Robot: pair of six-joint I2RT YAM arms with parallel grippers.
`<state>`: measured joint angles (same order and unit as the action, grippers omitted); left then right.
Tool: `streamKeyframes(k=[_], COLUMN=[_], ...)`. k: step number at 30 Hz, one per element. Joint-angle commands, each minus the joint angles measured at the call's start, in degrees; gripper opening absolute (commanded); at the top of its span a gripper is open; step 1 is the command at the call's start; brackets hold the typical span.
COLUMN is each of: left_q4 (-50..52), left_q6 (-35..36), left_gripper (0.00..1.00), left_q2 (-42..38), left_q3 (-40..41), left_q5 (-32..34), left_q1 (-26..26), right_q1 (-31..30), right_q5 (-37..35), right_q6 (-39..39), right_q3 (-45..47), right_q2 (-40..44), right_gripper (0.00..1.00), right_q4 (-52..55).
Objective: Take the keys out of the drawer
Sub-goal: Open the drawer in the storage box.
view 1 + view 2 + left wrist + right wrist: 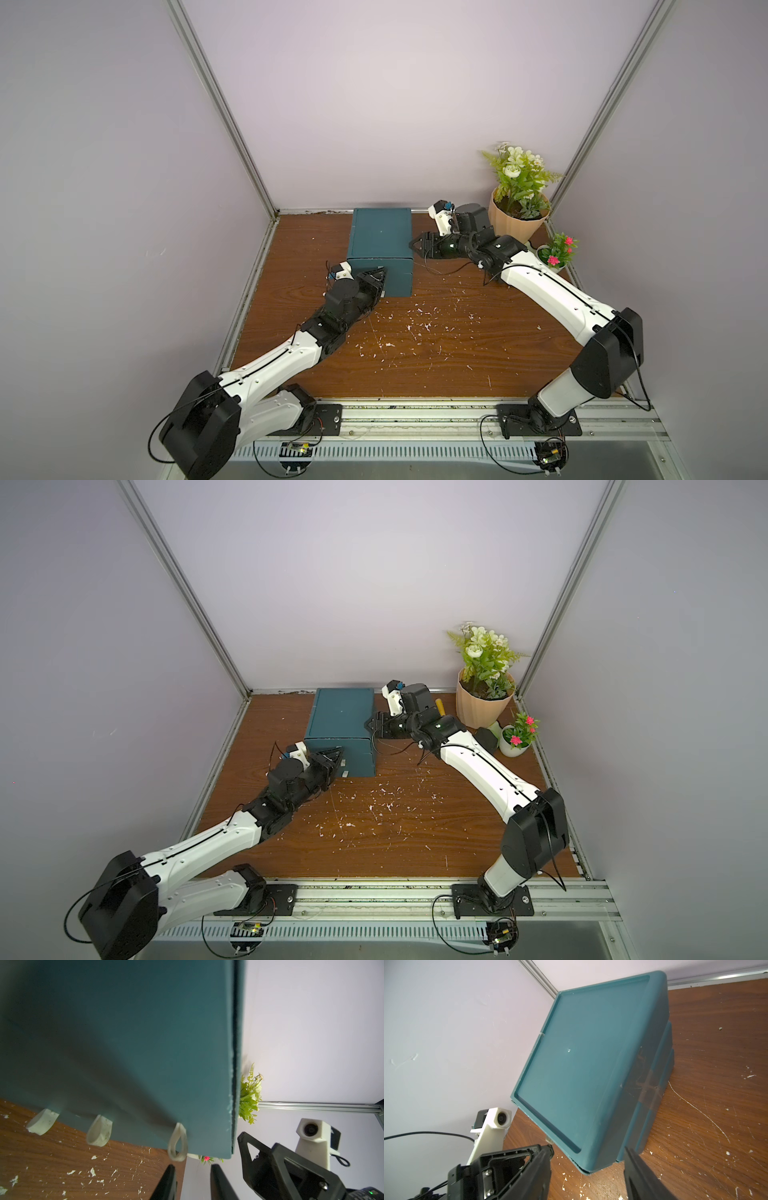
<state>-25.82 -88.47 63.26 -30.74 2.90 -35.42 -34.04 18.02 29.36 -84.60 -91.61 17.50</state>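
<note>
The keys are hidden in every view. The dark teal plastic drawer unit (380, 237) stands on the brown wood-grain desk (436, 353) with its drawers pushed in. The left hand (193, 1167) faces the unit's front, fingers apart and empty, their tips just short of the white loop pull (177, 1142) nearest the unit's top. The right hand (588, 1149) sits beside the unit's right upper edge, fingers wide apart, gripping nothing.
</note>
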Motion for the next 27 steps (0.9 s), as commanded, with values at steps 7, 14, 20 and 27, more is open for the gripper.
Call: streamKeyframes(k=[7,14,20,27], left_q4=[-0.85,-1.79,-4.46,-6.08], left_q6=[-0.57,0.39,0.46,0.39], left_gripper=[0.25,0.26,0.24,0.20], left_q2=[-0.35,-0.43,1.18,2.88], left_q3=[1.25,1.28,1.26,1.27], left_q5=[1.72,3.29,2.19,0.83], left_q1=[-0.54,-0.44,-0.07,0.65], right_q1=[0.18,0.23,0.20,0.20], right_q5=[1.43,0.83,0.52,-1.23], right_q6=[-0.72,0.00,0.65,0.61], right_q3=[-0.83,-0.65,-0.74,-0.64], right_q2=[1.66,1.95,2.05,2.05], right_gripper=[0.61,0.61,0.62,0.62], right_q4=[-0.27,0.17,0.13,0.94])
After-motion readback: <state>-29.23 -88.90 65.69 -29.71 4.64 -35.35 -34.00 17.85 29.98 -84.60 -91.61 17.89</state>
